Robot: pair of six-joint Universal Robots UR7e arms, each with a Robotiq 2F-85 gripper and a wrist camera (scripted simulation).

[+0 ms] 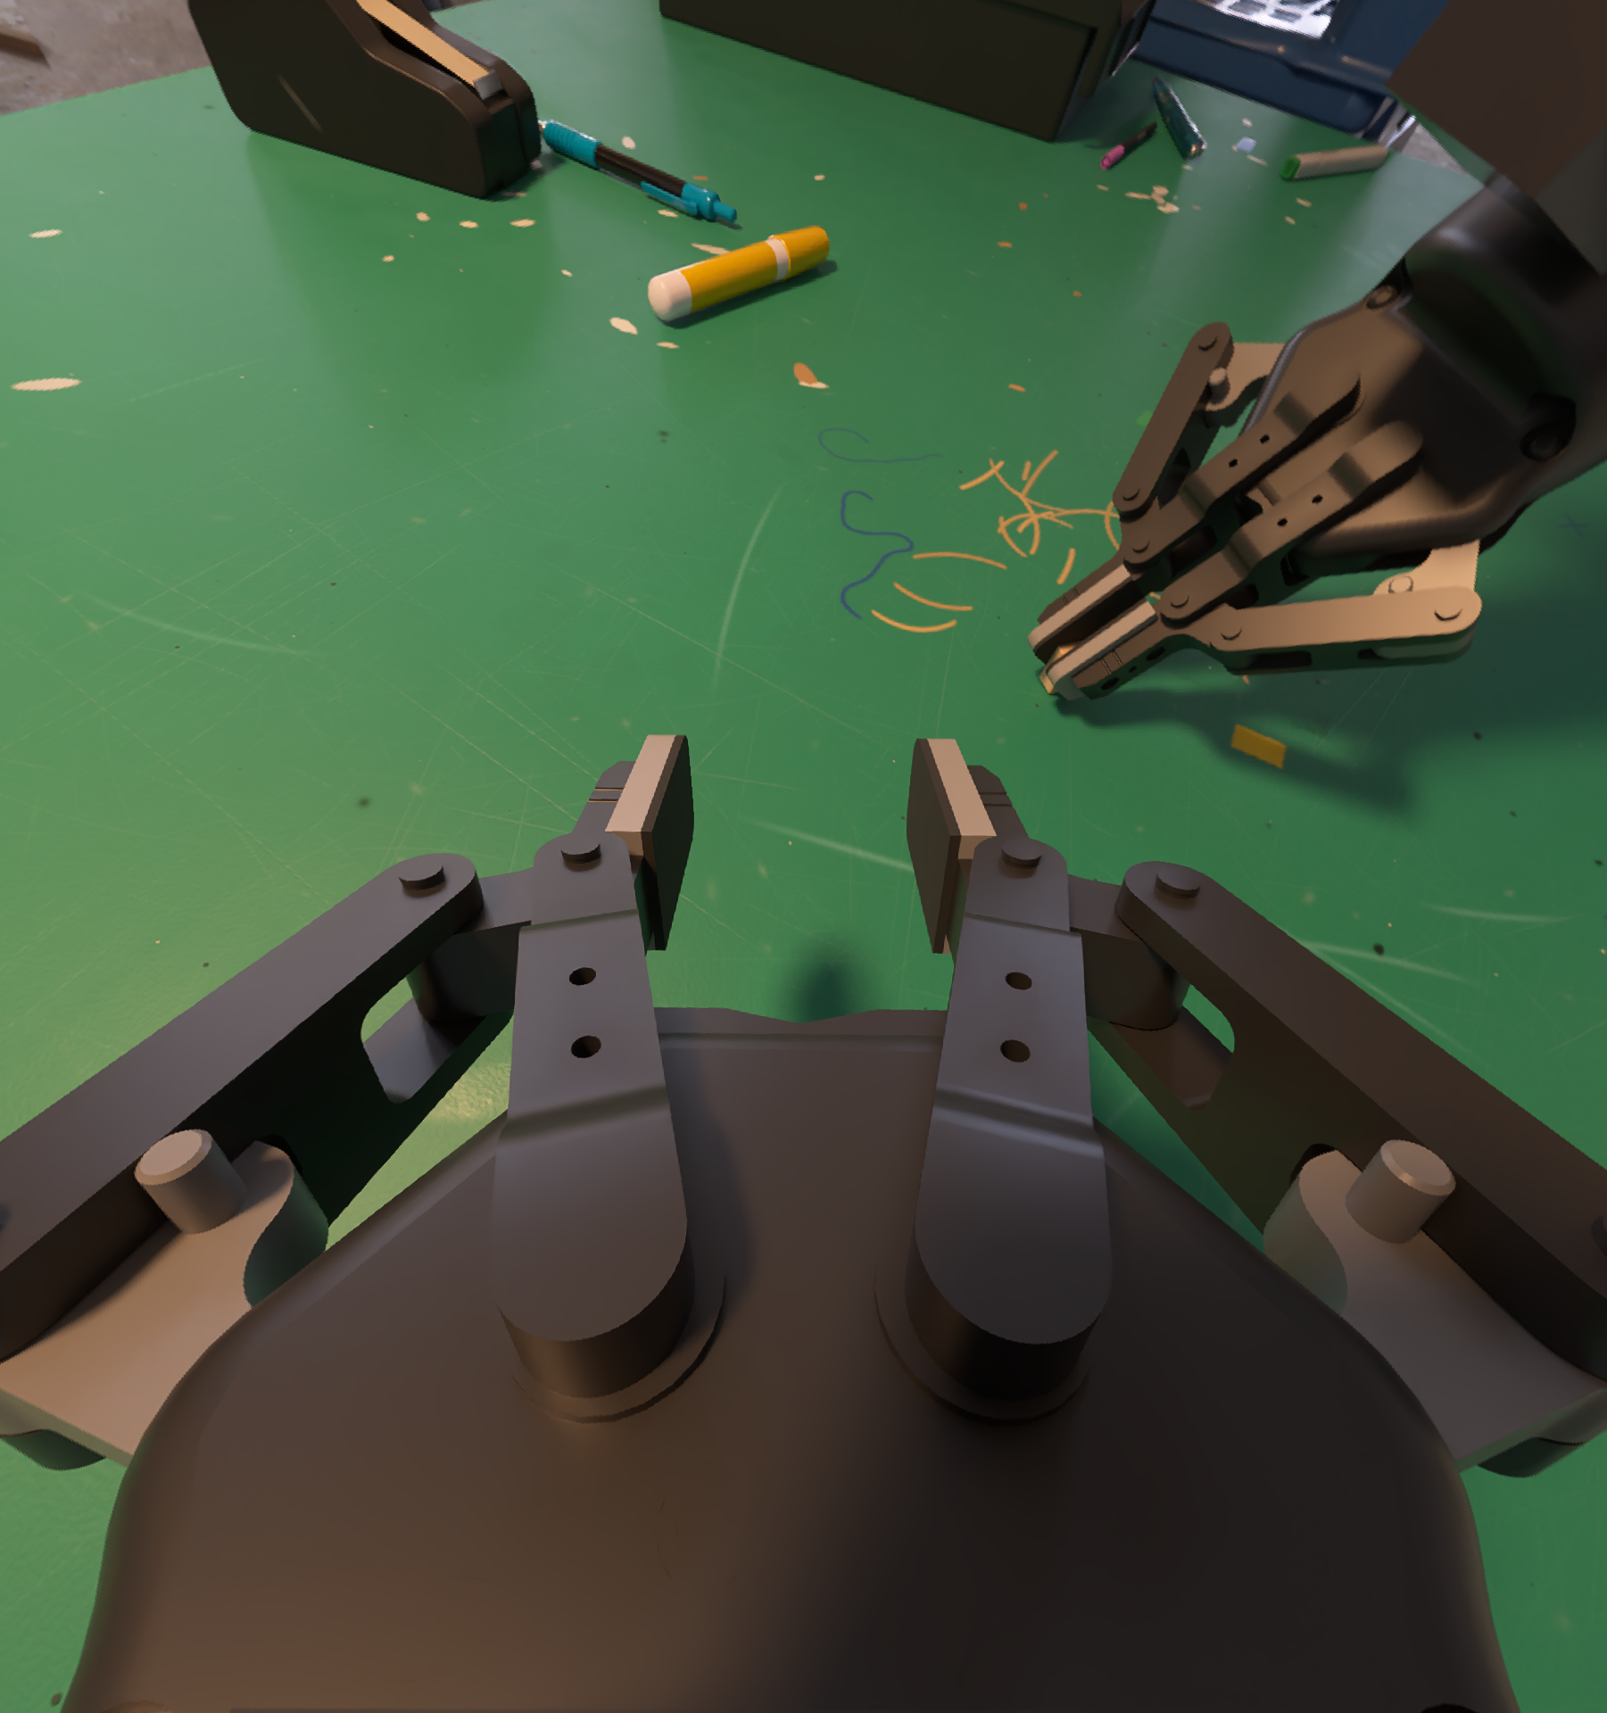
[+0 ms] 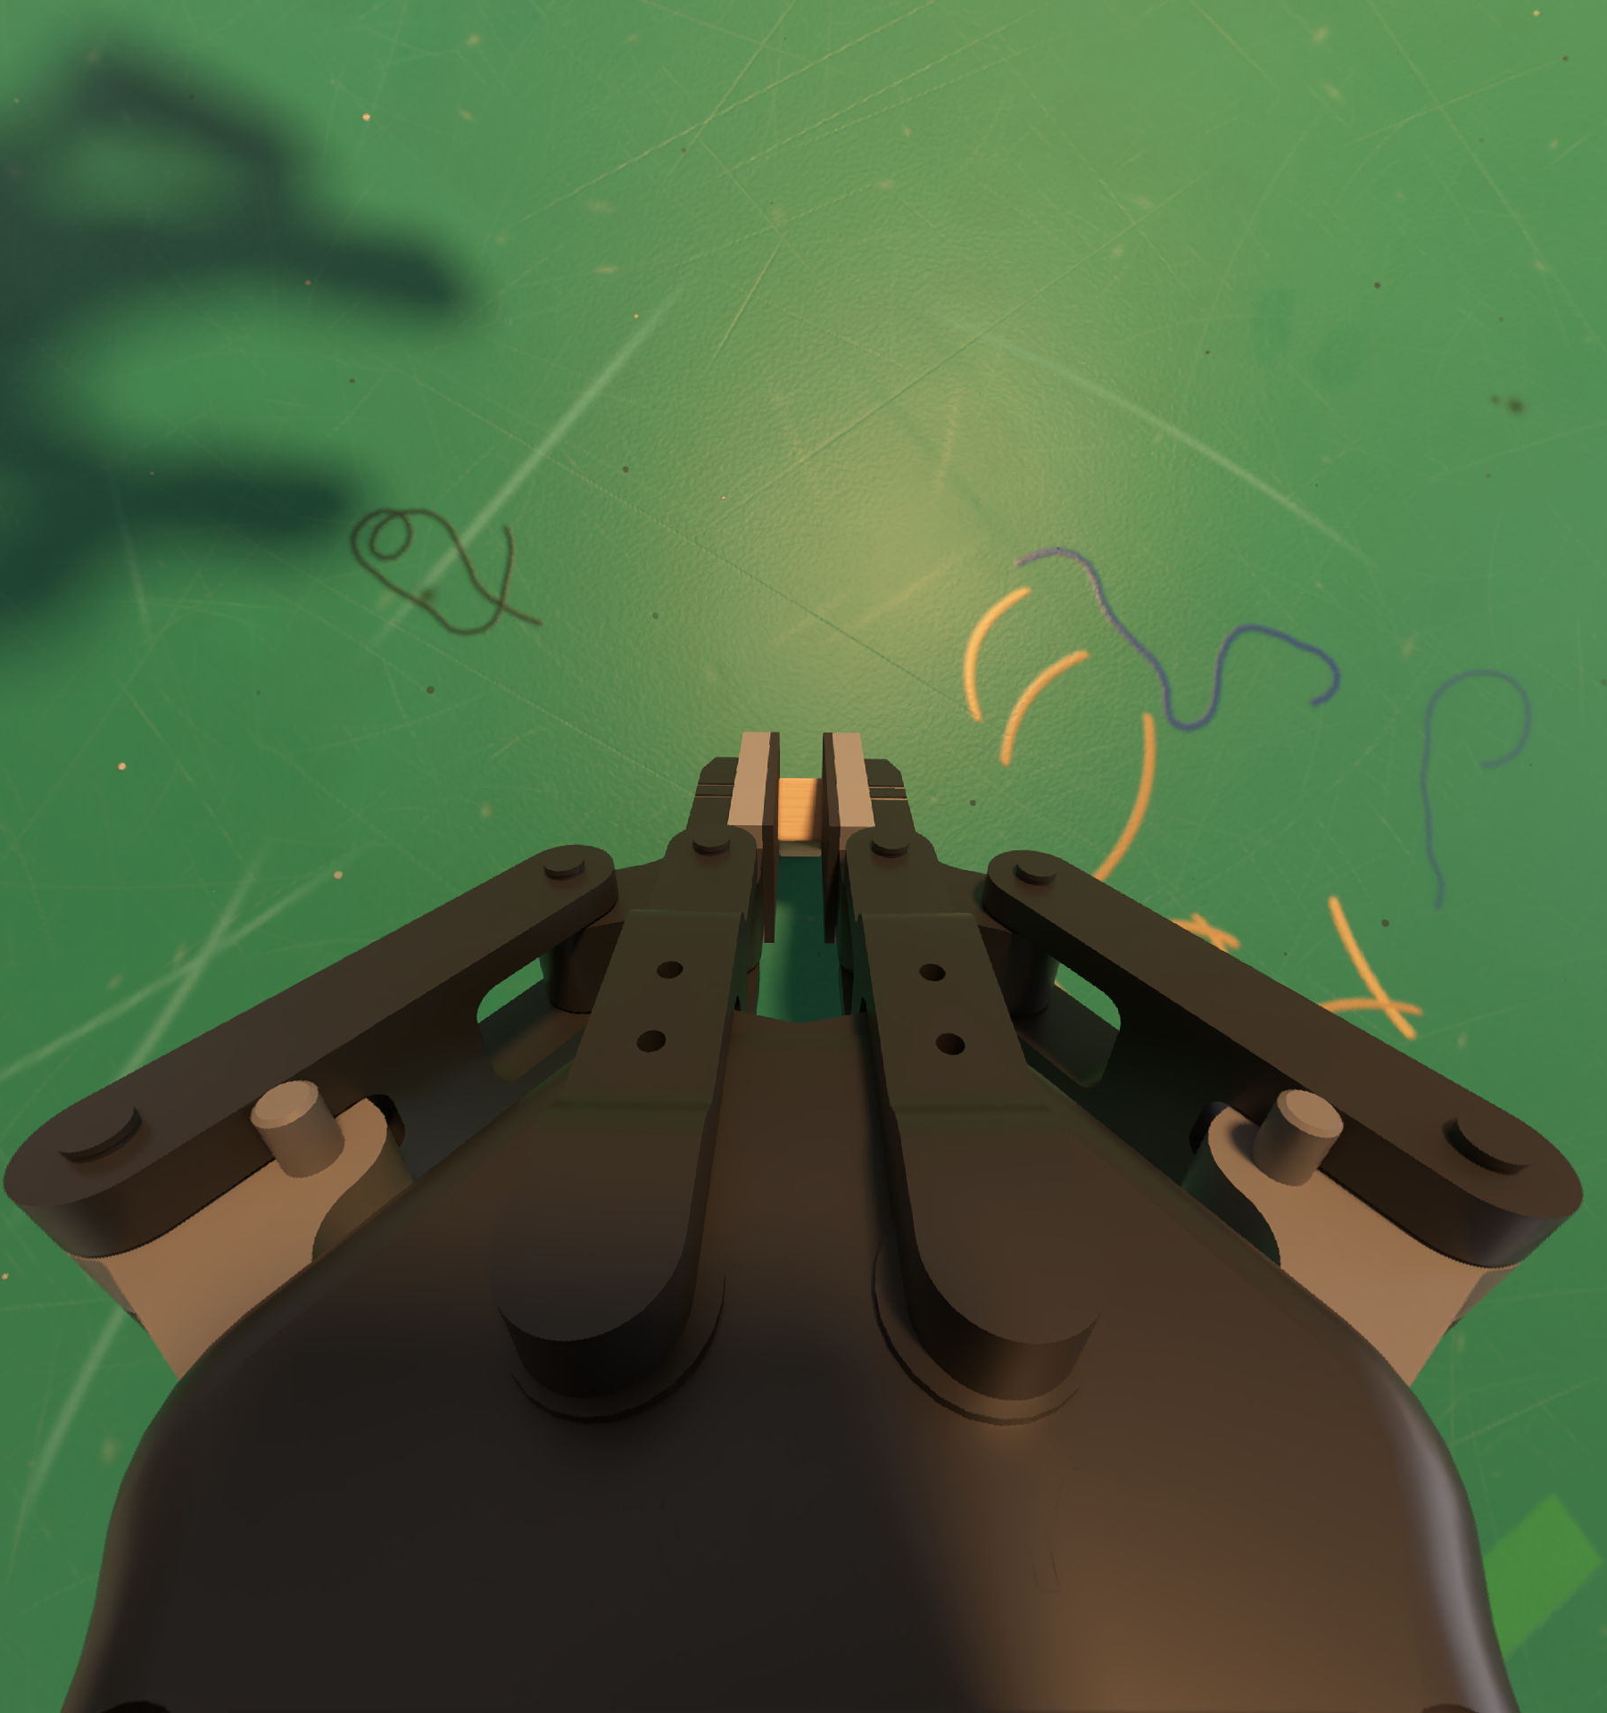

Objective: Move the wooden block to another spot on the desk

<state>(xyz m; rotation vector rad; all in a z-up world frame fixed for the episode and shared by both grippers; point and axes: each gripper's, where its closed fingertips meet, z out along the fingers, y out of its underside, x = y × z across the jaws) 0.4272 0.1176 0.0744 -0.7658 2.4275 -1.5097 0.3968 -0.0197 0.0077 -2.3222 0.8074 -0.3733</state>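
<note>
**Right gripper clamped on wooden block, held above desk; left idle**

Right gripper (image 2: 799, 788) has its fingers closed on the wooden block (image 2: 797, 808), a small tan piece pinched between the two pads near the fingertips. Judging by the left wrist view, the tips hang just above the green desk (image 1: 410, 556), shadow beneath them, so the block looks lifted rather than resting; I can't confirm a gap. Pinching at the tips keeps the block's underside free for setting down flat, but little pad overlaps so small a piece: slip risk if it is tilted or bumped.

Landmark: orange scribbles (image 1: 1013, 519) on the desk. The right gripper (image 1: 1073, 663) and block sit just beside them, on the near side as the left wrist camera sees it. A small yellow chip (image 1: 1257, 746) lies near the scribbles too, nearer still. Left gripper (image 1: 799, 834) hovers nearer the camera than the scribbles, fingers apart, nothing between them, apparently kept out of the way.

Well beyond the scribbles: yellow marker (image 1: 739, 272), teal pen (image 1: 637, 171), black tape dispenser (image 1: 364, 83), a dark box (image 1: 892, 56) and more pens (image 1: 1179, 116) at the far edge.

Containers: the dark box and a blue bin-like thing (image 1: 1263, 46) show only in part; contents cannot be told.

Step judged: carrying, placement not yet done.
</note>
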